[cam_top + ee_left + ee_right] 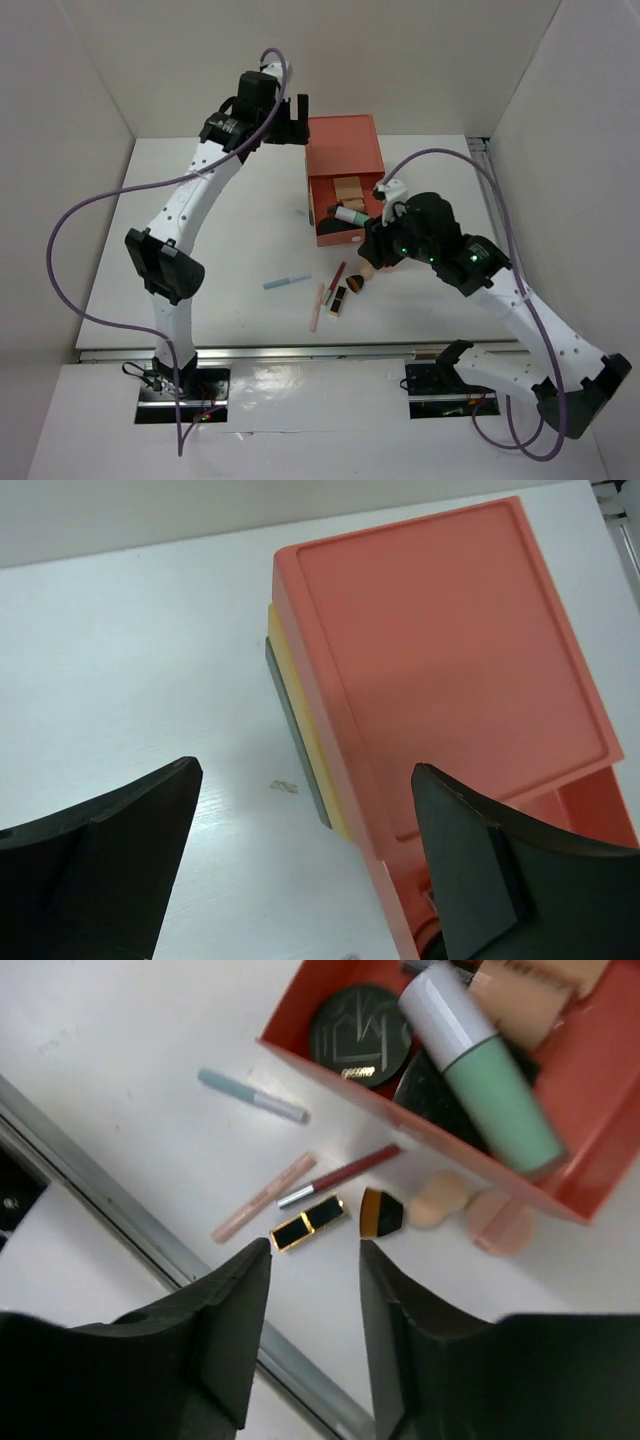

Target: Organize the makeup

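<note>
A white table [225, 235] stood boxed in by plain white panels at the back [400, 60] and both sides. A metal rail [300, 352] ran along its near edge. Light was soft and even.

Clad in white shells on left arm [195, 200] and right arm [545, 335], peppered with small dark screws. Jointed in black housings. Trailed by looping purple cables [52, 240]. Tipped, at the left gripper [305, 770], with matte black wedge-shaped fingers [100, 860]. Dotted with green lights [400, 245] near the right wrist.
</note>
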`<state>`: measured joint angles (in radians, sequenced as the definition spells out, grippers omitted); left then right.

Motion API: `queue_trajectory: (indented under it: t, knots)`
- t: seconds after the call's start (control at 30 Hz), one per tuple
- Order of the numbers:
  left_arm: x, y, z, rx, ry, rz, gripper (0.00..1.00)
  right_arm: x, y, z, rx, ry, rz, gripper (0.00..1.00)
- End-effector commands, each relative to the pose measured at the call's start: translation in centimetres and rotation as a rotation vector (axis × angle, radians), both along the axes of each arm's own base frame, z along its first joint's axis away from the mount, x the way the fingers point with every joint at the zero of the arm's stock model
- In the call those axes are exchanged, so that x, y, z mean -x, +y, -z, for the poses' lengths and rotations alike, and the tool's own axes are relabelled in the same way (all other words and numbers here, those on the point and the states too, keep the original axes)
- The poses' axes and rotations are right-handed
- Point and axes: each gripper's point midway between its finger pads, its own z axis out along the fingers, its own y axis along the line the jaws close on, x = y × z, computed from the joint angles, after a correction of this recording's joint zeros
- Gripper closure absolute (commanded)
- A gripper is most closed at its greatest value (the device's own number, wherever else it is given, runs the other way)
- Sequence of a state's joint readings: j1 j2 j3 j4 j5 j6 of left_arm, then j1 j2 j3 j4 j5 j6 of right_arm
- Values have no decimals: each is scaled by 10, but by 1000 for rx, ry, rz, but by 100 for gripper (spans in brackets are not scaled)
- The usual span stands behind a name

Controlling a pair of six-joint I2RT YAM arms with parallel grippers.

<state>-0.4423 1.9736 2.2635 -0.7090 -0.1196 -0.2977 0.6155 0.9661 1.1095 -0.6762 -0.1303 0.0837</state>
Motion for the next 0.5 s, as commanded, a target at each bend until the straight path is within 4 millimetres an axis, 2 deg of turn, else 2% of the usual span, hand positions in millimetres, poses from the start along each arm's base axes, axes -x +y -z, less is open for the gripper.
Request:
queue_trajectory:
  t: [0.0,0.03,0.07,0.1,0.17,0.2,0.3,0.43,0.47]
  knots:
    - [-8,-27,18,137,75,36,0,3,9,27,101,40,1,54]
    - [-11,-31,24,146,86,41,0,3,8,32,123,35,12,62]
    - [-14,-36,40,144,119,58,0,3,8,41,151,47,27,66]
    - [-17,-40,40,154,113,71,2,0,7,39,165,19,65,69]
    - [-23,-50,51,173,129,94,4,-2,9,52,210,34,81,79]
    - [-24,-51,49,190,124,88,4,0,10,60,223,49,87,81]
    - [-30,-56,69,193,151,88,8,-3,16,71,243,61,102,81]
    - [-31,-55,84,190,176,71,10,-22,10,87,313,53,204,82]
    - [-31,-55,89,185,186,70,10,-26,8,97,352,63,219,82]
